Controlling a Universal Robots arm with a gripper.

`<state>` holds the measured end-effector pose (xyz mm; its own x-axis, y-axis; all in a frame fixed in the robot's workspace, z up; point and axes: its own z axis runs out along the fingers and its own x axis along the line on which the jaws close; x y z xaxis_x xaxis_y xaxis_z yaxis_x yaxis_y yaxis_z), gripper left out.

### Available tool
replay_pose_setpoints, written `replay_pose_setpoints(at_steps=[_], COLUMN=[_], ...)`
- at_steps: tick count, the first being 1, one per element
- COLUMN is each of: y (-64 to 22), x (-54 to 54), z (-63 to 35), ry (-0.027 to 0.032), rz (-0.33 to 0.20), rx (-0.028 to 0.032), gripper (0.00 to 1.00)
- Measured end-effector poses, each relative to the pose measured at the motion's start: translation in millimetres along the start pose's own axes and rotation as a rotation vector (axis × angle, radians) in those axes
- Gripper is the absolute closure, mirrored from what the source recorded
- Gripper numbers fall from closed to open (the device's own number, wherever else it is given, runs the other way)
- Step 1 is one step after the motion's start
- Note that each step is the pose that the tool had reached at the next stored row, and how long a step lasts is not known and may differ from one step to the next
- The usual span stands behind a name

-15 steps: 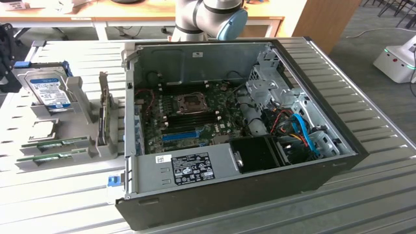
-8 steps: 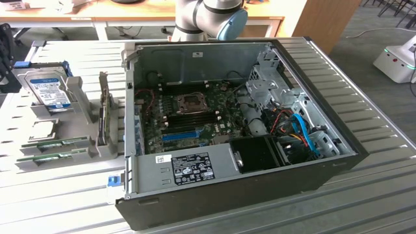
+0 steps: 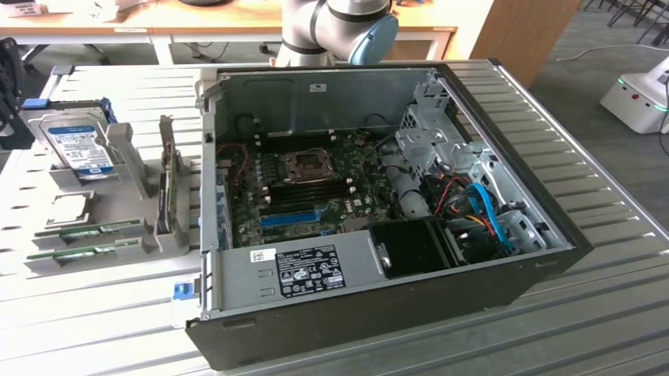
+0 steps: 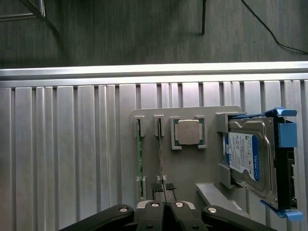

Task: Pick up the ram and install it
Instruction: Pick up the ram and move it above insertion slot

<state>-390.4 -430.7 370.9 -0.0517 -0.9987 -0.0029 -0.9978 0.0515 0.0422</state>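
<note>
You're at the pick-up step, with nothing lifted yet. The gripper is pressed together on nothing and hangs above the grey holder on the counter, in line with the ram. The ram stands on edge in its slot, just beside a second green stick. I'd judge a pick calls for jaws spread and squared to that thin edge. The hard drive has a blue-white label, but its print can't be read.

Arm upright, gripper pointing down, fingers pressed together
</note>
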Motion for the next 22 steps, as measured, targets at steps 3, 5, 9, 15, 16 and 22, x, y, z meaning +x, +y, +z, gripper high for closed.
replay_pose_setpoints(at_steps=[3, 5, 9, 15, 16, 22], y=[0.0, 0.0, -0.1, -0.4, -0.4, -0.7], x=[0.0, 0.0, 0.0, 0.0, 0.0, 0.1], z=[0.1, 0.1, 2.1, 9.2, 10.1, 15.9], ry=[0.0004, 0.0004, 0.0003, 0.0003, 0.0004, 0.0004], rz=[-0.010, -0.010, -0.010, -0.010, -0.010, -0.010], rx=[0.0000, 0.0000, 0.0003, 0.0002, 0.0002, 0.0002], gripper=[0.90, 0.90, 0.90, 0.90, 0.90, 0.90])
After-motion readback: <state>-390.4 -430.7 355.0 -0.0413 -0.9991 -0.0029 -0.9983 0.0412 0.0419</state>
